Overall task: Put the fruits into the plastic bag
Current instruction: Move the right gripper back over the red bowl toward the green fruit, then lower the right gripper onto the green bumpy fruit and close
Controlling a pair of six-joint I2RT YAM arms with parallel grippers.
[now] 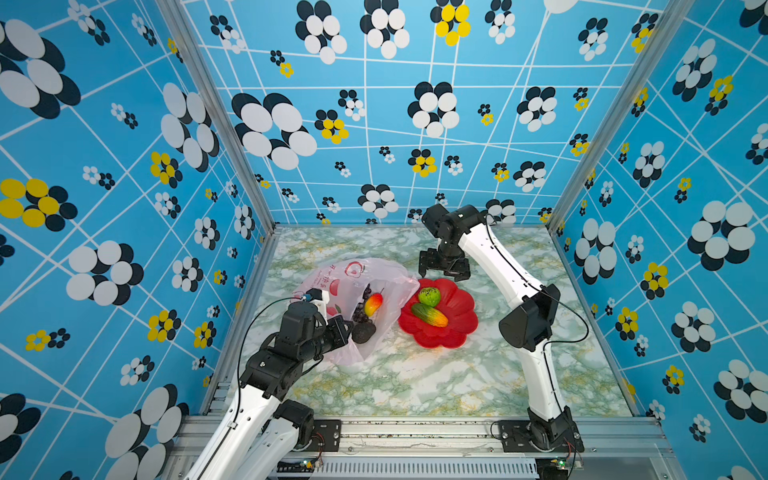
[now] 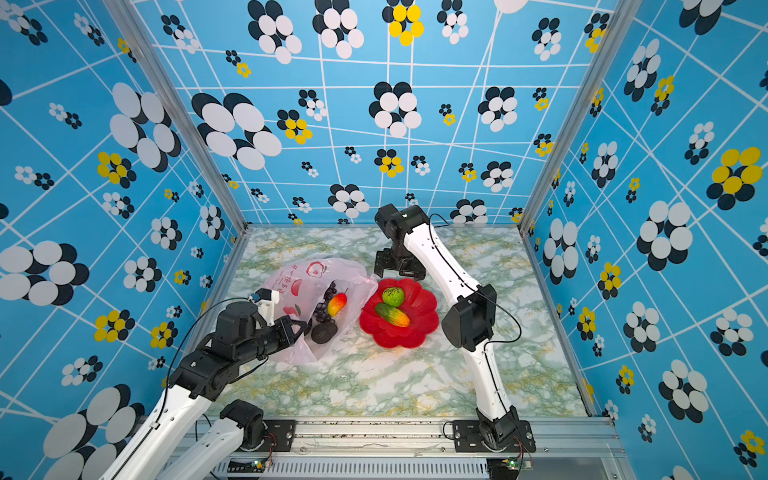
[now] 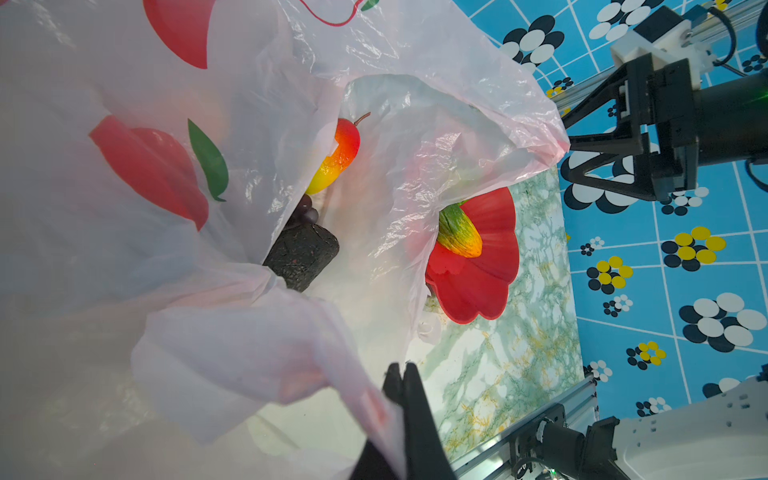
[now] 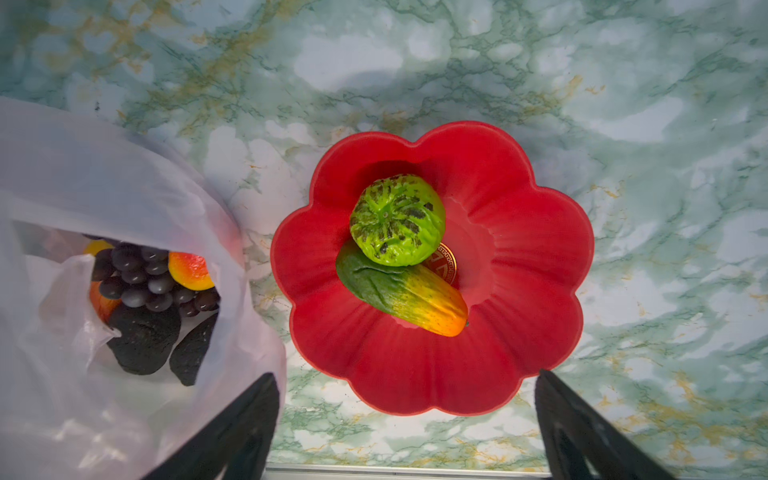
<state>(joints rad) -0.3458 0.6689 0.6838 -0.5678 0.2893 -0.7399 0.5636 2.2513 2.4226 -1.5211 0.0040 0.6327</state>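
Jaws of the left gripper [image 3: 400, 376] are pressed together on the rim of the plastic bag [image 1: 357, 274], whose mouth gapes open; jaws of the right gripper [image 4: 405, 374] stand wide apart and empty, above the far edge of the red dish [image 1: 461, 307]. Inside the bag lie the grapes [image 4: 141, 274], the mango [image 1: 373, 304] and the avocado [image 1: 363, 332]; the round green fruit [image 4: 397, 220] and the oblong fruit [image 4: 403, 291] rest touching each other in the dish, just beside the bag on the table [image 1: 415, 382].
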